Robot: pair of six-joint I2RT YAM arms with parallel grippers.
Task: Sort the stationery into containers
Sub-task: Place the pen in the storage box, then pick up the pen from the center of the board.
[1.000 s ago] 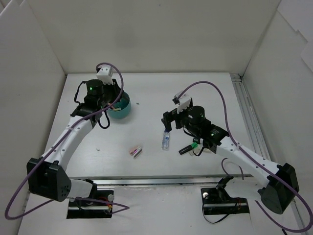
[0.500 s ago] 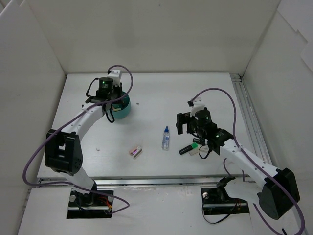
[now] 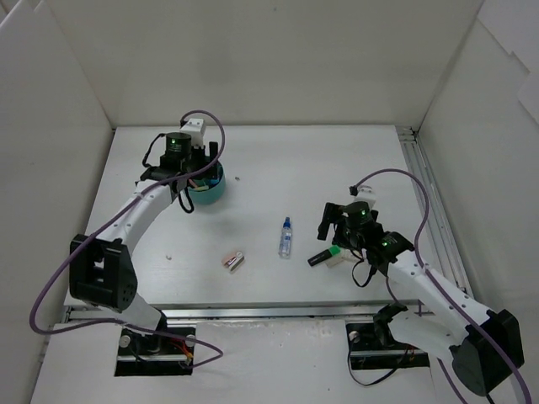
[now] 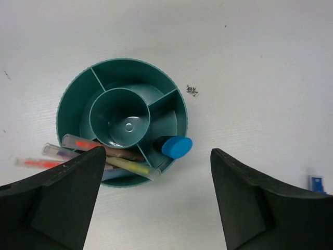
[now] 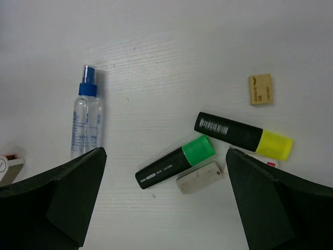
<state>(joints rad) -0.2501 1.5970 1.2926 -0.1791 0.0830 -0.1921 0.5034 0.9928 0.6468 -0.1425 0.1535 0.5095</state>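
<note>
On the white table (image 3: pixel 278 160) the teal tub (image 4: pixel 127 75) stands at the far left, with thin pens (image 4: pixel 112 159) and a blue-capped highlighter (image 4: pixel 177 147) in its outer compartments. The left gripper (image 4: pixel 157 151) hangs above it, jaws spread and empty. The right gripper (image 5: pixel 165 151), jaws spread wide, hangs over the clear bottle (image 5: pixel 86 122), the green highlighter (image 5: pixel 174 162), the yellow highlighter (image 5: pixel 242 134), then the white eraser (image 5: pixel 199 177) and the tan eraser (image 5: pixel 260 89)
</note>
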